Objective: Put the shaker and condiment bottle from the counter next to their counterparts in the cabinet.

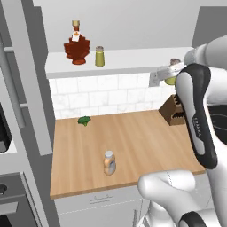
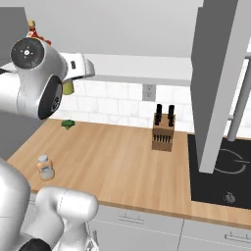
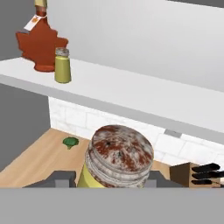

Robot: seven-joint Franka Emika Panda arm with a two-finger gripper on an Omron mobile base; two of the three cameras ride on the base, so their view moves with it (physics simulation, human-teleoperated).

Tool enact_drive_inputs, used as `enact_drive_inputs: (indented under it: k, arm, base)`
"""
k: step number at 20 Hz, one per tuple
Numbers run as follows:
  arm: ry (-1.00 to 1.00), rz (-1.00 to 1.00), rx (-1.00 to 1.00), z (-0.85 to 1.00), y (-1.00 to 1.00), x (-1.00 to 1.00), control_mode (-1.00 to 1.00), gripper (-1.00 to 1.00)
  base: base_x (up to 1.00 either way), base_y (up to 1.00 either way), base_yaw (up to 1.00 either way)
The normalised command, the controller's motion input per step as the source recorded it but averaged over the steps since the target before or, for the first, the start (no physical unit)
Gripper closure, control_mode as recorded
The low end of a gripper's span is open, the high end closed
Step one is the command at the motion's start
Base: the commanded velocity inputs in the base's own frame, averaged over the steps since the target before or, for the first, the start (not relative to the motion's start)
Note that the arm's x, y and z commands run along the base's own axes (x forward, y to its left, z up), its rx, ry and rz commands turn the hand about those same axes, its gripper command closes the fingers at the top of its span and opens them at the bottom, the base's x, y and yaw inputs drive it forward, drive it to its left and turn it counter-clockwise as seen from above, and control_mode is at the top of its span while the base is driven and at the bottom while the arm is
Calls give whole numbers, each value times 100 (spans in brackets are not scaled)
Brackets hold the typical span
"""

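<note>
Hand: the hand (image 3: 114, 183) is closed on the shaker (image 3: 117, 159), cap toward the camera, held upright so it can be stood down.
Where: shaker is in the air, in front of the shelf (image 3: 144, 94) and just below its front edge, well right of the twin shaker (image 3: 62, 65).
Counterparts: maple bottle (image 1: 76, 43) and twin shaker stand together at the shelf's left end, marking the target.
Bottle: condiment bottle (image 1: 109, 162) waits near the surface's (image 1: 133, 137) front edge, untouched.
Judgement: raising the shaker above the shelf's level comes next.
</note>
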Motion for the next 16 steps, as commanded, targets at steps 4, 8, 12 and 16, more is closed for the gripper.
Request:
enact_drive_inputs:
  k: [4,8,12,16]
  arm:
    - [-10,-3,2,76,9,-14,-100,100]
    - [-6,0,2,7,0,-8,-100,100]
    - [-10,0,0,0,10,-6,-100,100]
    - [-31,0,0,0,50,14,-100,100]
  base:
    - [0,0,0]
    - [0,0,0]
    - [0,0,0]
    - [0,0,0]
